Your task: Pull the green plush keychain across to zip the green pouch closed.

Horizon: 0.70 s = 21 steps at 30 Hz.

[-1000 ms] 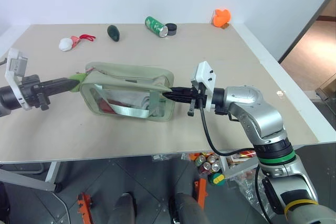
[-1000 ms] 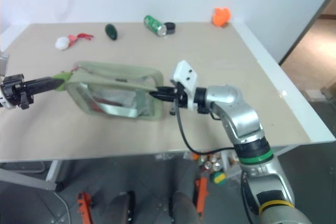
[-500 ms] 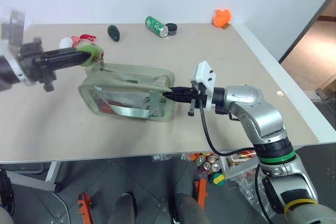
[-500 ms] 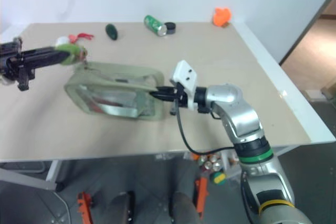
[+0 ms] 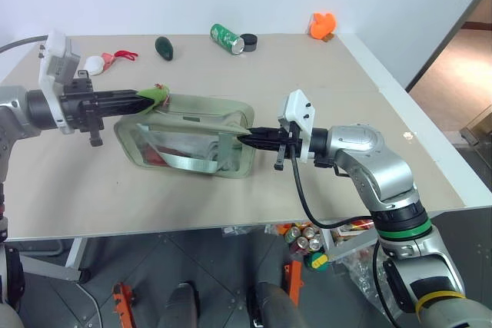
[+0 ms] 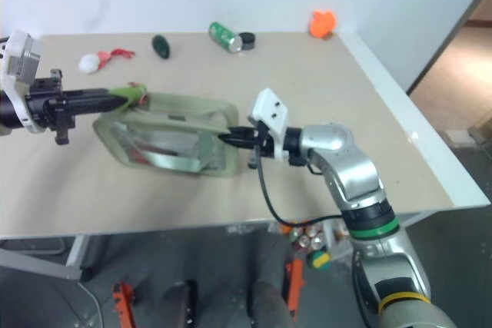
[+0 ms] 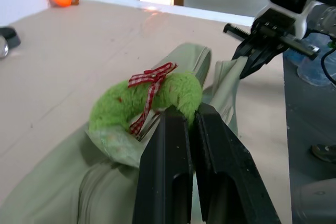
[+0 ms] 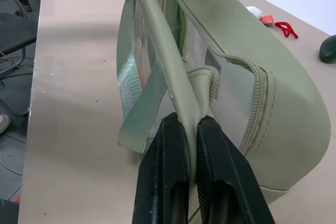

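1. Right gripper (image 5: pixel 244 140) is clamped on the near end seam of the green pouch (image 5: pixel 188 140), prob. to anchor it vs the zip pull; forearm is about level, pointing toward robot's left.
2. Pouch stands mid-table (image 5: pixel 323 182) on its long edge, clear panel facing the robot, between both grippers.
3. Left gripper (image 5: pixel 147 101) is pinched tight on the green plush keychain (image 7: pixel 149 100) at the pouch's top left corner; arm extended, roughly level, aimed right along the zip line. Zip looks barely started.
4. Far edge: white plush ball (image 5: pixel 95 64), dark green oval (image 5: pixel 164 47), green can (image 5: pixel 227 37), orange toy (image 5: pixel 324 25), all well apart.
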Available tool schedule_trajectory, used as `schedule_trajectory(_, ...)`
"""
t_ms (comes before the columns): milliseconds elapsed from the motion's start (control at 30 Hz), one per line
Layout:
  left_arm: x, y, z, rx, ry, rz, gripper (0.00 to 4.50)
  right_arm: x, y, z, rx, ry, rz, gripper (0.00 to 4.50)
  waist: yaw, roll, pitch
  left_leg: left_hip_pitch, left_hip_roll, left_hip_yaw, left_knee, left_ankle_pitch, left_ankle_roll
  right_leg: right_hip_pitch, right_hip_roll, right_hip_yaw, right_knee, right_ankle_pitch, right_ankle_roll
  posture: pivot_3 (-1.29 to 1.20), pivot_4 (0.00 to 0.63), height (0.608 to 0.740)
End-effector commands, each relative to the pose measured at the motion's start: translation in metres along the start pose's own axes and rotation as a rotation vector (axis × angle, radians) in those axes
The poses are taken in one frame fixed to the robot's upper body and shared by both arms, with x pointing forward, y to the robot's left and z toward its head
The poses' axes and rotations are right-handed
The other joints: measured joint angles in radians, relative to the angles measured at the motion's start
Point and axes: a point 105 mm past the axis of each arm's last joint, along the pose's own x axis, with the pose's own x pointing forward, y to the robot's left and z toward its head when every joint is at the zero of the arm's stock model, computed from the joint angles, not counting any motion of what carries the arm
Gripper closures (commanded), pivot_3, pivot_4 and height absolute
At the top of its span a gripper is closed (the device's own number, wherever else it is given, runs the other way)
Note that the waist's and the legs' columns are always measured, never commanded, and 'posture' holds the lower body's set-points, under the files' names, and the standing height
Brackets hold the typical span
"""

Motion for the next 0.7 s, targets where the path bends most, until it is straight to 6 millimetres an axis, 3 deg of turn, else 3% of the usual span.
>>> schedule_trajectory(33,-0.010,0.005,0.003,0.011,0.002,0.040,3.61,-0.004,-0.002,0.006,-0.023,-0.012,-0.015,4.50,0.000,0.000,0.000,0.000,0.000,0.000,0.000,0.000,0.000,0.000,0.000,0.000,0.000,0.000,0.000,0.00,0.150,0.740)
schedule_trajectory(300,-0.013,0.002,0.004,0.038,0.004,0.042,0.88,-0.003,-0.003,0.008,-0.028,-0.017,-0.010,4.50,0.000,0.000,0.000,0.000,0.000,0.000,0.000,0.000,0.000,0.000,0.000,0.000,0.000,0.000,0.000,0.00,0.150,0.740)
schedule_trajectory(500,-0.027,0.004,0.027,0.034,-0.107,0.069,0.88,-0.003,-0.004,0.008,-0.029,-0.018,-0.012,4.50,0.000,0.000,0.000,0.000,0.000,0.000,0.000,0.000,0.000,0.000,0.000,0.000,0.000,0.000,0.000,0.00,0.150,0.740)
schedule_trajectory(600,-0.043,0.010,0.043,0.003,-0.199,0.113,0.88,-0.003,-0.004,0.008,-0.028,-0.018,-0.014,4.50,0.000,0.000,0.000,0.000,0.000,0.000,0.000,0.000,0.000,0.000,0.000,0.000,0.000,0.000,0.000,0.00,0.150,0.740)
schedule_trajectory(700,-0.066,0.022,0.028,-0.048,-0.170,0.210,0.88,-0.003,-0.003,0.008,-0.026,-0.019,-0.016,4.50,-0.001,0.000,0.000,0.000,0.000,0.000,0.000,0.000,0.000,0.000,0.000,0.000,0.000,0.000,0.000,0.00,0.150,0.740)
